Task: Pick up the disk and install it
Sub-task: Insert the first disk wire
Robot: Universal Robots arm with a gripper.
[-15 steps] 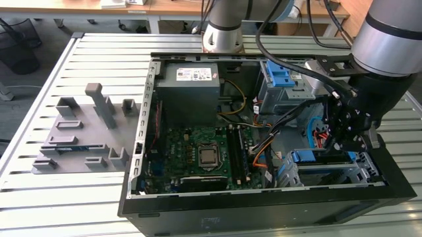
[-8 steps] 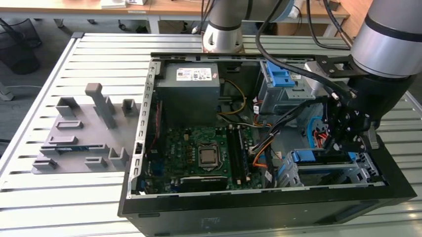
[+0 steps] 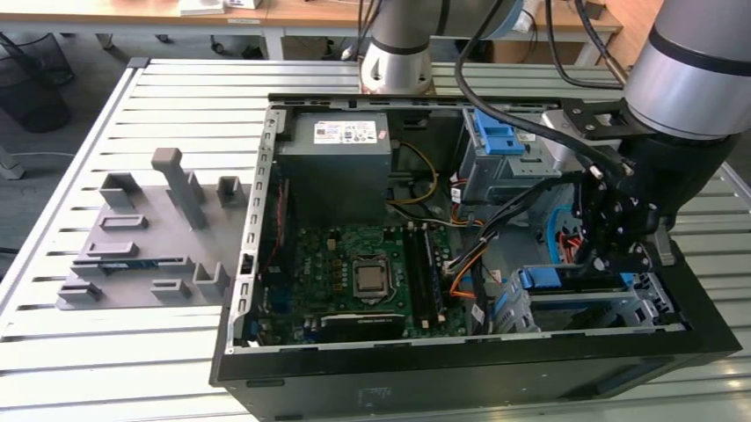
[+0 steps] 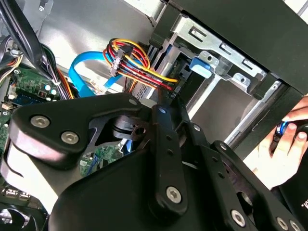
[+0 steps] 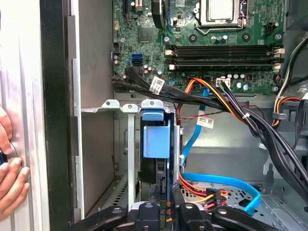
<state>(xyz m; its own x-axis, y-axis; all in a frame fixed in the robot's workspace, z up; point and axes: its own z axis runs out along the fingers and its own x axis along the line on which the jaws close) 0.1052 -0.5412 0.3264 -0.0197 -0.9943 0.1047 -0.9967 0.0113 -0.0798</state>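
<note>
The disk (image 5: 156, 142) stands on edge in the grey metal drive cage (image 5: 129, 159) at the case's corner, its blue plastic carrier facing the first wrist view. My gripper (image 5: 163, 211) reaches down onto the disk's near end, with a black finger on each side of it, shut on it. In the exterior view the gripper (image 3: 620, 262) hangs over the cage at the case's near right corner, and the disk's blue carrier (image 3: 558, 280) shows just beside it. The second wrist view is mostly the gripper's black linkage, with a blue latch (image 4: 201, 65) on the cage beyond.
A person's hand (image 5: 9, 178) is out past the case's outer wall beside the cage, and the same hand (image 4: 288, 142) shows in the second wrist view. Bundled power cables (image 5: 226, 103) and a blue data cable (image 5: 226, 183) run close by. The motherboard (image 3: 364, 272), power-supply box (image 3: 338, 149) and a grey fixture plate (image 3: 147, 237) are also in view.
</note>
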